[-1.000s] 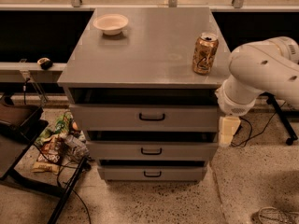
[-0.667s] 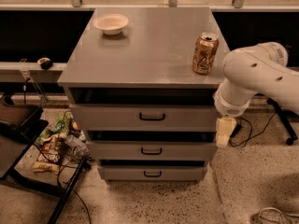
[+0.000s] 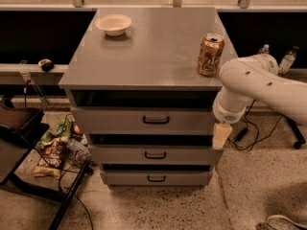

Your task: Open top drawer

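Hanging at the cabinet's [image 3: 158, 51] right front corner, the gripper [image 3: 221, 135] is pointing down just beside the top drawer's [image 3: 110, 121] right end; whether it is open or closed, I cannot tell. The drawer is looking shut under the cabinet top, its handle [image 3: 156, 120] untouched. The approach seems to be underway: next, the gripper is needing to grasp the drawer's right end and pull outward.

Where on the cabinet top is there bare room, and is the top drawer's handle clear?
The cabinet top is bare between the bowl, back left, and the can, right edge. The handle of the top drawer has free room; the end effector hangs by the drawer's right end.
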Robot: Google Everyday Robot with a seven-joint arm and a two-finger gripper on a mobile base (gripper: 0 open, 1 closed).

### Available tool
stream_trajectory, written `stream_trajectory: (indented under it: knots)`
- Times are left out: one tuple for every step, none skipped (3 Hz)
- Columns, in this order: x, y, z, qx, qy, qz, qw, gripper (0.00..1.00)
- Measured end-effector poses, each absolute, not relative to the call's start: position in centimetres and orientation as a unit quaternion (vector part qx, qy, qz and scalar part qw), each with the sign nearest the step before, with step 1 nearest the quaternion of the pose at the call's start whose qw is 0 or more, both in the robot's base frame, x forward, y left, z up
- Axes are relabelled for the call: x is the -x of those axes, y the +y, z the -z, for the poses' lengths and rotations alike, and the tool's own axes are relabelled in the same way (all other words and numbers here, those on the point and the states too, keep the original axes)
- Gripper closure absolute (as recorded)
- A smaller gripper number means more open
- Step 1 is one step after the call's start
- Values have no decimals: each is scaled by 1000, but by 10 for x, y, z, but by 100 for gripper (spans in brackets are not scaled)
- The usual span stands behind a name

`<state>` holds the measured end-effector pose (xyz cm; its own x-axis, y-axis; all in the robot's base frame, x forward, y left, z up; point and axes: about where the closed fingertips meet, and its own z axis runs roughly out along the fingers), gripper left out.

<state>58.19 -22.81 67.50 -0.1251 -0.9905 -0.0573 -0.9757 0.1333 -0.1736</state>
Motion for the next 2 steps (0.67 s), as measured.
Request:
stream_trajectory:
  knots:
    - [-579, -229, -669, 650, 755, 45, 72, 42]
    - [-577, -232, -673, 646, 759, 47, 68, 66]
